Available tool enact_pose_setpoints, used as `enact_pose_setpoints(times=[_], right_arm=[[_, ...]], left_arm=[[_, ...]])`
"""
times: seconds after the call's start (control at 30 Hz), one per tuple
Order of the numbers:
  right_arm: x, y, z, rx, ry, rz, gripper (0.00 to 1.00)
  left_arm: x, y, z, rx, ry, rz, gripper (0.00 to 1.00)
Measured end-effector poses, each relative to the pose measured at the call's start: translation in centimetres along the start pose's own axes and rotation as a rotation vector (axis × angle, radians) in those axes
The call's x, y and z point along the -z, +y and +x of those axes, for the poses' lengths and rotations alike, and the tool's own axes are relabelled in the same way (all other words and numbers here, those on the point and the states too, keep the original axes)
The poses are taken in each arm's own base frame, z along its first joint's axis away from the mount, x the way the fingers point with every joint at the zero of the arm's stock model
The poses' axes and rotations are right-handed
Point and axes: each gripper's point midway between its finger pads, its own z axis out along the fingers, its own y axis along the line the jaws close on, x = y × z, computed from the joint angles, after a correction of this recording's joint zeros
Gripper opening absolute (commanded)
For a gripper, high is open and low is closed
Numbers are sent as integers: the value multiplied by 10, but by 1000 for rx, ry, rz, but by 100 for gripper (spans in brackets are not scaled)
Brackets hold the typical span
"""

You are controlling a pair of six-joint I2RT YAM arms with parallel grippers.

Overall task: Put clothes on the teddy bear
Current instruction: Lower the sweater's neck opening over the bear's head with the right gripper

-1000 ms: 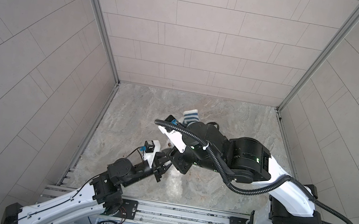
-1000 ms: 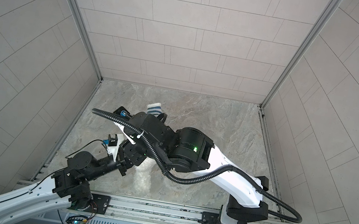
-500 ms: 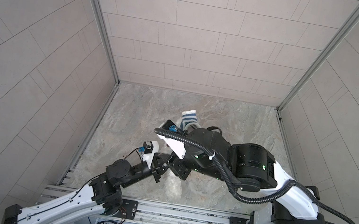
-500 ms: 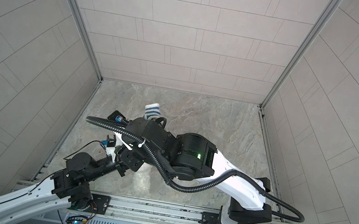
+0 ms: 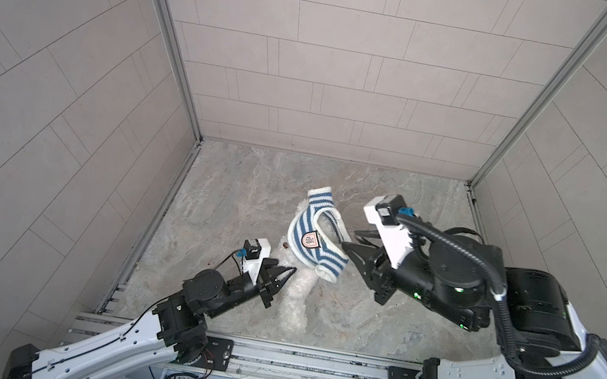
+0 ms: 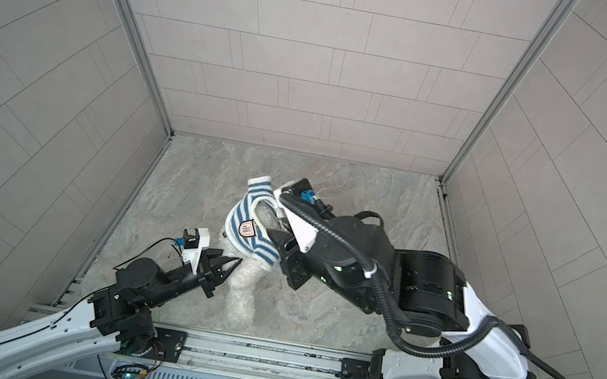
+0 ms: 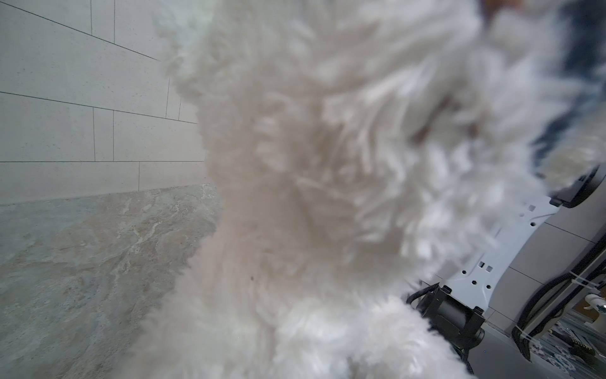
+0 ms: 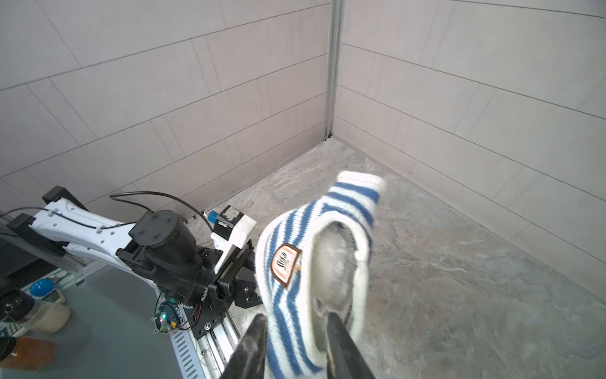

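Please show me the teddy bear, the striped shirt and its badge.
teddy bear [image 5: 295, 309]: in a top view, its leg.
striped shirt [image 8: 285, 308]: right wrist view, its striped side.
badge [image 8: 284, 266]: right wrist view, its middle.

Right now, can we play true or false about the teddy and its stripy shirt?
1. The shirt has a badge on it. True.
2. The teddy bear is brown. False: it is fluffy and white.
3. The right gripper has shirt fabric between its fingers. True.
4. The left gripper is far from the teddy bear. False: it is closed on the bear's fur.
5. The shirt's stripes are red. False: they are blue and white.
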Motion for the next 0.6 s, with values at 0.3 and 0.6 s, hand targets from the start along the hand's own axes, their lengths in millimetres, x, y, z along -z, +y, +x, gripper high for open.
enact_pose_setpoints(times=[0.3,0.6], right_arm=[[-11,-20,7,-73,35,65,18],[-74,-28,50,-106,235,74,15]], left_arm=[[-5,4,12,-14,42,-12,0],[-5,7,20,-58,72,-24,0]])
